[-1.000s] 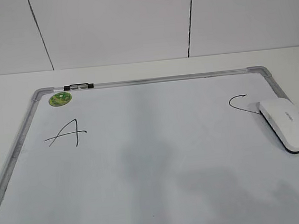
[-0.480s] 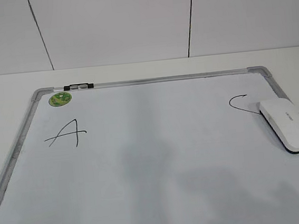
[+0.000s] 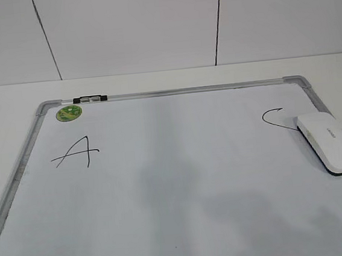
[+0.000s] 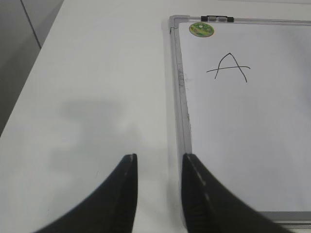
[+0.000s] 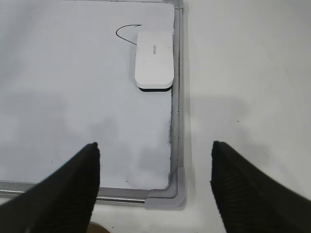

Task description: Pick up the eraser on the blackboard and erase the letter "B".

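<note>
The white eraser lies on the whiteboard at its right edge, against the grey frame. It also shows in the right wrist view, with its far end over the tail of the black "C". No letter "B" shows in any view; the middle of the board is blank. My right gripper is wide open and empty, above the board's near right corner, well short of the eraser. My left gripper is narrowly open and empty, over the table beside the board's left frame. Neither gripper shows in the exterior view.
A black "A" is at the board's left, with a round green sticker in the far left corner. A small black clip sits on the top frame. White table surrounds the board; a panelled wall stands behind.
</note>
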Motion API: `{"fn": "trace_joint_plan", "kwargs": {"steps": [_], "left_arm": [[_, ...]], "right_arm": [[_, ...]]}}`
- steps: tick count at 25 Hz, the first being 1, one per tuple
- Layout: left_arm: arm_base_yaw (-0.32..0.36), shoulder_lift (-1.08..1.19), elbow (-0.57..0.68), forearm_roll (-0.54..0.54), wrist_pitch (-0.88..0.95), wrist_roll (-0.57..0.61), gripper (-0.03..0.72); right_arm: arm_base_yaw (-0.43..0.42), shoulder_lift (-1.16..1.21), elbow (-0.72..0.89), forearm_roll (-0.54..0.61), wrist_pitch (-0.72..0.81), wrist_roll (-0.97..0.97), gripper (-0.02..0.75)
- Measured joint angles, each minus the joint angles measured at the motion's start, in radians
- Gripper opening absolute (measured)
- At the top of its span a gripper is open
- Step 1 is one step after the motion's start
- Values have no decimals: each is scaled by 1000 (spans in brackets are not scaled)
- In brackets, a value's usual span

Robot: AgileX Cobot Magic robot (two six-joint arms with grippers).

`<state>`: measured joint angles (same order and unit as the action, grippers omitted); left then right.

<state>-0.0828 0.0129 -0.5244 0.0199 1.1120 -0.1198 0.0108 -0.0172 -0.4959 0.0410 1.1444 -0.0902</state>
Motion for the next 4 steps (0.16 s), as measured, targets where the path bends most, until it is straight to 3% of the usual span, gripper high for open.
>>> {"fn": "trace_joint_plan", "kwargs": {"steps": [4], "left_arm": [[0, 0, 0, 0, 0, 0, 237]], "right_arm": [[0, 0, 0, 0, 0, 0, 551]]}}
